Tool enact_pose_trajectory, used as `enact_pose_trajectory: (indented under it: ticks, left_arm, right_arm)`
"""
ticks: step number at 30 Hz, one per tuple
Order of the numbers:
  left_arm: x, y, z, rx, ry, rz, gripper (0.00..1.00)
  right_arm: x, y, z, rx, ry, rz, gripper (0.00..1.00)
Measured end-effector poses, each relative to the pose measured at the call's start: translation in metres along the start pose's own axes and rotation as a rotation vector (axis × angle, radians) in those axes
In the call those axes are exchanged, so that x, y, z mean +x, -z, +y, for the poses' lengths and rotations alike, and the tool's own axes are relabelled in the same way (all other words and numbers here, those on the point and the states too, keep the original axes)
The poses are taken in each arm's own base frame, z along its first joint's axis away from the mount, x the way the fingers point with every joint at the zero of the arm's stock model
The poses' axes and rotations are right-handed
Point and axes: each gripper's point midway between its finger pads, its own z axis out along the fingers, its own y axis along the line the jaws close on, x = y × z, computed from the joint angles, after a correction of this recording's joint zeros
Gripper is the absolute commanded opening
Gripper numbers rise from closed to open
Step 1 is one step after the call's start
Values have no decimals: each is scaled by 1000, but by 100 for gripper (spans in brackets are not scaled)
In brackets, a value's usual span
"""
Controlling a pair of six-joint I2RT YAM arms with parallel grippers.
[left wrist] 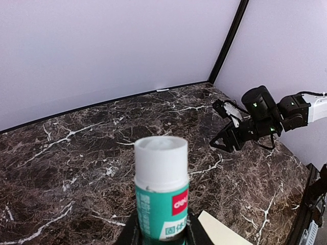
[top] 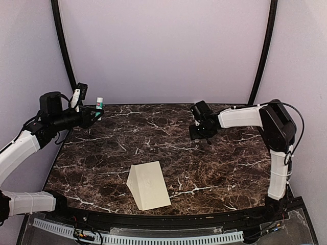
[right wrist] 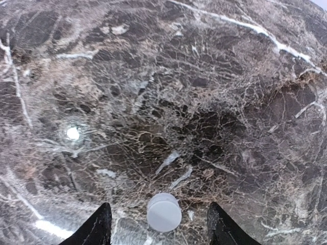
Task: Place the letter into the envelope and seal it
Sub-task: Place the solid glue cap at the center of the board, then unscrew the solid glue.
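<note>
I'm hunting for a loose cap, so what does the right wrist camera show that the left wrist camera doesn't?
Only the right wrist view: a small white round cap lying between its own open jaws, touching neither. Only the left wrist view: the green-and-white glue stick gripped in its jaws, the right arm opposite, and a corner of the envelope. Both: the dark marble table.

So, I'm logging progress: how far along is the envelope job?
Apparently done: no loose letter shows, and the envelope lies on the table. In hand: the left hand grips a glue stick; the right hand stands open over a white cap. Left: gluing and sealing it.
</note>
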Motion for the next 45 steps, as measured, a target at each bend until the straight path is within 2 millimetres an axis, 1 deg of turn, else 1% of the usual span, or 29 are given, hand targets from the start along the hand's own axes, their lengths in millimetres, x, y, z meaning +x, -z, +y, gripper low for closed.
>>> enact_pose_trajectory:
  ticks: [3, 5, 7, 10, 11, 12, 13, 14, 16, 17, 20, 21, 23, 26, 28, 30, 32, 35, 38, 40, 45]
  left_arm:
    - [-1, 0, -9, 53, -6, -5, 0]
    - [-1, 0, -21, 120, -15, -10, 0]
    - [1, -1, -37, 194, -28, -7, 0]
    - [5, -3, -72, 339, -57, 6, 0]
    - [7, -3, -90, 406, -70, 10, 0]
    - [8, -4, -100, 448, -77, 11, 0]
    - [8, -3, -112, 497, -79, 11, 0]
    - [8, -3, -124, 548, -81, 10, 0]
    - [1, -4, -145, 638, -75, 5, 0]
    - [-7, -5, -156, 684, -76, -6, 0]
    - [-31, -5, -182, 788, -95, -48, 0]
    - [-41, -3, -195, 838, -113, -70, 0]
    - [-48, 0, -212, 909, -127, -94, 0]
    - [-45, 7, -229, 1003, -115, -97, 0]
    - [-33, 12, -234, 1053, -92, -80, 0]
    - [-20, 14, -236, 1077, -76, -57, 0]
    - [-12, 16, -243, 1095, -77, -35, 0]
    - [-8, 25, -252, 1115, -111, -37, 0]
    - [-9, 29, -255, 1119, -128, -47, 0]
    - [-8, 30, -256, 1130, -125, -43, 0]
    - [-10, 33, -262, 1159, -113, -47, 0]
  right_arm:
    - [-15, 24, 3, -44, -14, -42, 63]
    - [-30, 51, 8, -102, -26, -92, 64]
    - [-47, 88, 16, -192, -37, -161, 64]
    - [-67, 148, 33, -376, -41, -276, 65]
    - [-72, 174, 42, -465, -34, -323, 65]
    - [-77, 204, 51, -562, -22, -374, 65]
    - [-78, 213, 53, -588, -16, -388, 66]
    - [-79, 235, 62, -661, 2, -426, 66]
    - [-76, 275, 82, -794, 48, -487, 67]
    - [-70, 299, 97, -880, 82, -516, 68]
    - [-51, 353, 129, -1080, 155, -578, 69]
    - [-44, 368, 138, -1139, 175, -598, 69]
    - [-32, 394, 156, -1245, 215, -626, 68]
    - [-22, 418, 175, -1343, 257, -660, 67]
    - [-17, 424, 187, -1383, 275, -668, 65]
    - [-13, 422, 198, -1402, 286, -659, 61]
    - [-9, 416, 211, -1416, 300, -636, 60]
    - [-1, 412, 234, -1437, 333, -601, 59]
    - [10, 419, 251, -1466, 373, -588, 55]
    - [12, 426, 256, -1476, 388, -599, 53]
    - [11, 432, 257, -1484, 394, -626, 47]
